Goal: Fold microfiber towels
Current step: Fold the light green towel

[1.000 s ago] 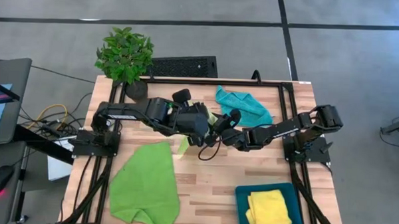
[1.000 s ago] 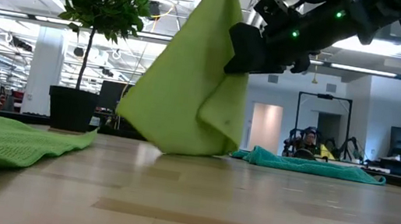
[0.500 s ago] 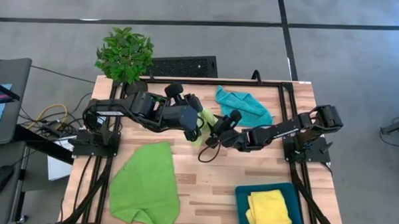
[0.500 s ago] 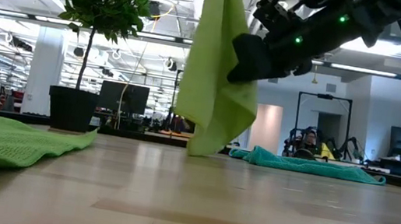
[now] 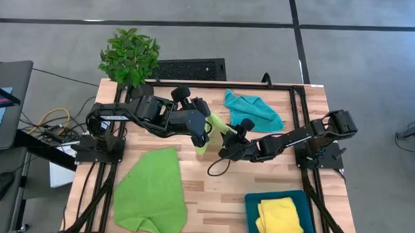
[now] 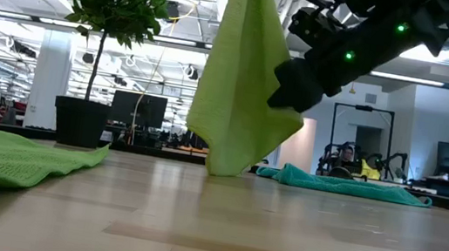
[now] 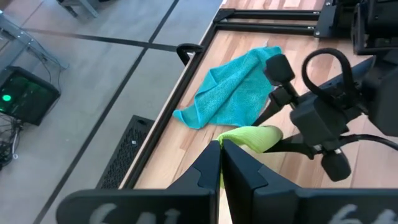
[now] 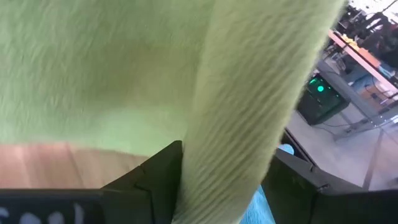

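High view, table (image 5: 211, 200): wooden top holding four cloths, both arms reaching toward its middle.
Left gripper (image 5: 205, 138): raised over the middle of the table, fingers pressed together on the top edge of a lime green towel (image 6: 245, 76).
Right gripper (image 5: 228, 150): just beside the left one, its fingers (image 8: 158, 171) part open against the same cloth lower down.
Held towel: hangs in a narrow drape, its lowest corner at or just above the wood; contact cannot be told.
Second lime green towel (image 5: 151, 194): spread loosely flat at the near left of the table.
Turquoise towel (image 5: 253, 110): crumpled at the far side, right of centre.
Yellow towel (image 5: 281, 217): folded, lying in a teal tray (image 5: 251, 204) at the near right corner.
Potted plant (image 5: 130, 58): far left corner.
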